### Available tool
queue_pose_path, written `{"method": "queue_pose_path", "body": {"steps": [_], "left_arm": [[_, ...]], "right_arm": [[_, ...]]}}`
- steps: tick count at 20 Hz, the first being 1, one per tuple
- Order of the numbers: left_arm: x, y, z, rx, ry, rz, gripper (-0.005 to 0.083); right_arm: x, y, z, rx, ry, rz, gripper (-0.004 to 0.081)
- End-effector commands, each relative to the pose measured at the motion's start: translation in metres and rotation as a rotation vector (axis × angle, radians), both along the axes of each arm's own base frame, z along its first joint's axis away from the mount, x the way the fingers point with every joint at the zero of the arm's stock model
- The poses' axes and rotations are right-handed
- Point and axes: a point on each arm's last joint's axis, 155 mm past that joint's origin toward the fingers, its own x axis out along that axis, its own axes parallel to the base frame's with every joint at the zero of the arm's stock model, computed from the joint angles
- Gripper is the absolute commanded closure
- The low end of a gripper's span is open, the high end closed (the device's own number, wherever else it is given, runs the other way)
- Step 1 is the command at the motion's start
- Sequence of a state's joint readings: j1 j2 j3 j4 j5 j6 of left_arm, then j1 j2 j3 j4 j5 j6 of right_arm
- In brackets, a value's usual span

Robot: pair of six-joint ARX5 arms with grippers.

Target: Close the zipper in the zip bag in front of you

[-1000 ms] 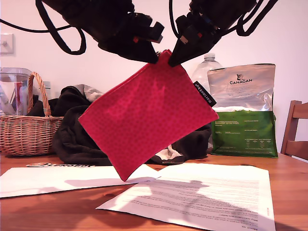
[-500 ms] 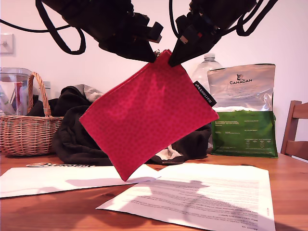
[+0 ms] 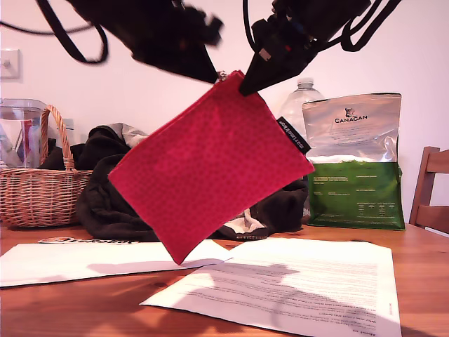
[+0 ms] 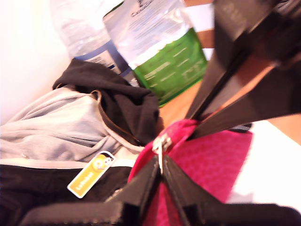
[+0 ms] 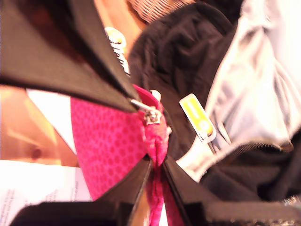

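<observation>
Zip bag (image 3: 210,168) hangs tilted in the air above the tabletop (image 3: 84,309), carried by its top corner btwn both hands so the zipper (image 3: 172,128) edge is pulled straight. My second hand (image 3: 244,88) is clamped on the corner fabric as anchor. My first hand (image 3: 212,76) is pinched narrow on the zipper's pull tab (image 4: 162,145) right beside it, so the zip looks closed, tho blur hides the last bit.

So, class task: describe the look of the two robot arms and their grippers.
Both arms are black, bulky and angular, trailing looped black cables. My first gripper and my second gripper each have flat, tapered matte-black fingers. In the exterior view, small red and white marks show near one arm's wrist.
</observation>
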State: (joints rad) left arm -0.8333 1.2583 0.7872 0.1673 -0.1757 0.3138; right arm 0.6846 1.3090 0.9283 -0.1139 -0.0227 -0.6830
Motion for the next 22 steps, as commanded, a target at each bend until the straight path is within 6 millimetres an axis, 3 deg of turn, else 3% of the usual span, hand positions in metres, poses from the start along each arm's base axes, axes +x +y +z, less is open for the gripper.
{"method": "queue_pose_path", "body": {"steps": [1,7,17,22], "left_arm": [[-0.005,0.005,0.0,-0.008,0.013,-0.015,0.0794],[-0.025,0.002,-0.017,-0.059,0.185,-0.104,0.0795],[-0.022,0.02,-0.028,-0.257,0.465,-0.097,0.0795],[-0.02,0.029,-0.029,-0.291,0.517,-0.11,0.0795]], "right_arm": [[0.006,-0.004,0.02,0.028,-0.05,-0.013,0.0781],[0.002,0.002,0.021,-0.084,-0.15,0.103,0.0781],[-0.007,0.014,0.029,-0.156,-0.273,0.25,0.0781],[-0.01,0.016,0.029,-0.189,-0.312,0.296,0.0781]]}}
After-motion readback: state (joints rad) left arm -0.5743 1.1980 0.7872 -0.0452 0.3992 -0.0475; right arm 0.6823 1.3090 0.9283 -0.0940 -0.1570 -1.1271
